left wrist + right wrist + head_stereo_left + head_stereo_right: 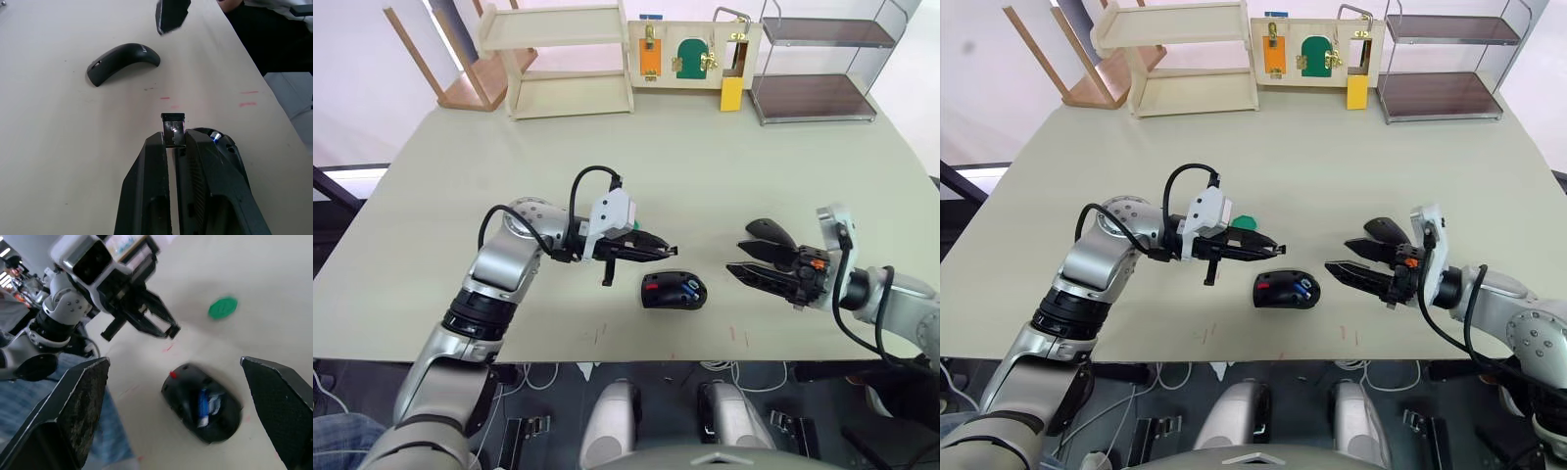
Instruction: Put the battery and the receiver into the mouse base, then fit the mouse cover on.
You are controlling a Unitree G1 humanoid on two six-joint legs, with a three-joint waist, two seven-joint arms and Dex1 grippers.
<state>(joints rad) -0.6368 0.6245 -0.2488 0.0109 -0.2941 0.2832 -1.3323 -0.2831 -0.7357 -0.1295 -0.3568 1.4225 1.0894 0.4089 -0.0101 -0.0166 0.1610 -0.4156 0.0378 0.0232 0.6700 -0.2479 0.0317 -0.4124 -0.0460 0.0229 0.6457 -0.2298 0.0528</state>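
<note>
Receiver (173,128) pinched in left pincer (174,145) — just beside mouse base (674,291) (battery (691,288) inside)

Head stereo pair: high, looking forward and down over the surface (724,176), far rack to near edge. Left wrist camera: close and low, along its gripper (174,142), facing the cover (123,61). Right wrist camera: close, looking at the base (203,404). Both wrist views and the stereo pair share the base.

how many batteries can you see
1: a blue battery sits in the mouse base on the table's near edge, between the left gripper and the right gripper. Others may be hidden.
</note>
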